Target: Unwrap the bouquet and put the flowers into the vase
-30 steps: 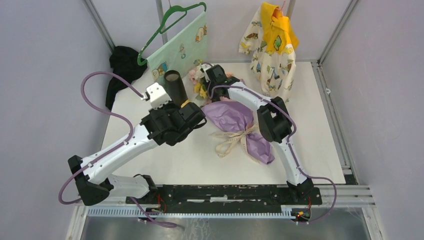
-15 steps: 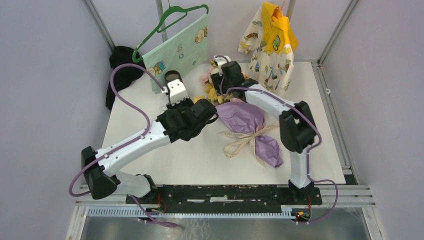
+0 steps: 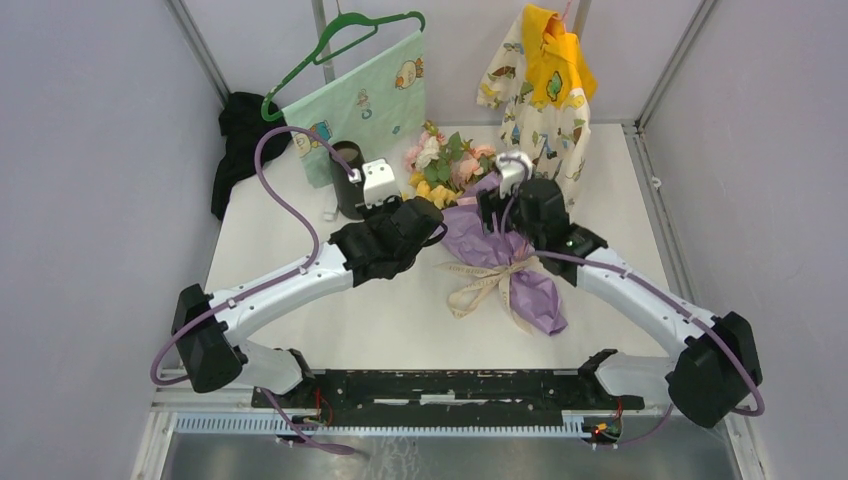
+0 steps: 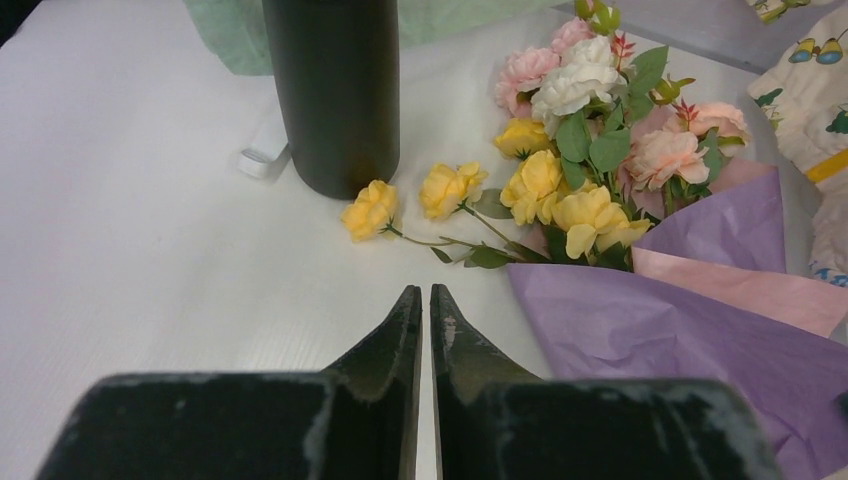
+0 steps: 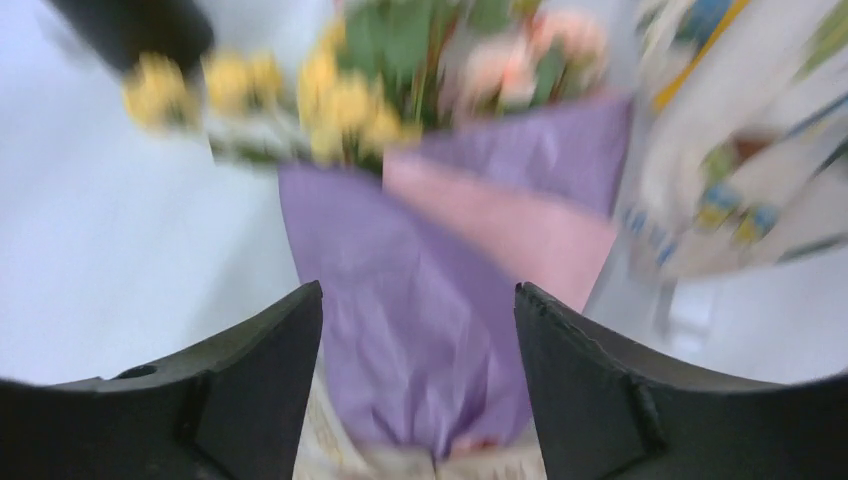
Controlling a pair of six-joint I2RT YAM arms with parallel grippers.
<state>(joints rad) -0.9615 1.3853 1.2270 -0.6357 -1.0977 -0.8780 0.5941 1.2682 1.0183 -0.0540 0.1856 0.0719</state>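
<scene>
Lilac paper (image 4: 650, 330) wraps the bouquet (image 3: 470, 240), lying tied beside the upright vase (image 4: 338, 90). Right gripper (image 5: 418, 292) hangs spread over the paper; left gripper (image 4: 421, 300) is pressed together, empty. Pinch a ribbon (image 3: 475, 285) tail first, pulling along the table (image 3: 380, 320) so flowers (image 4: 560, 190) stay put.

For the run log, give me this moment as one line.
left tool shut, empty | right tool open over bouquet | bouquet wrapped | vase upright

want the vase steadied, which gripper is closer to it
Left. The left gripper is shut and points at the vase, which stands just ahead of it. The right gripper hovers open over the bouquet, farther to the vase's right.
</scene>
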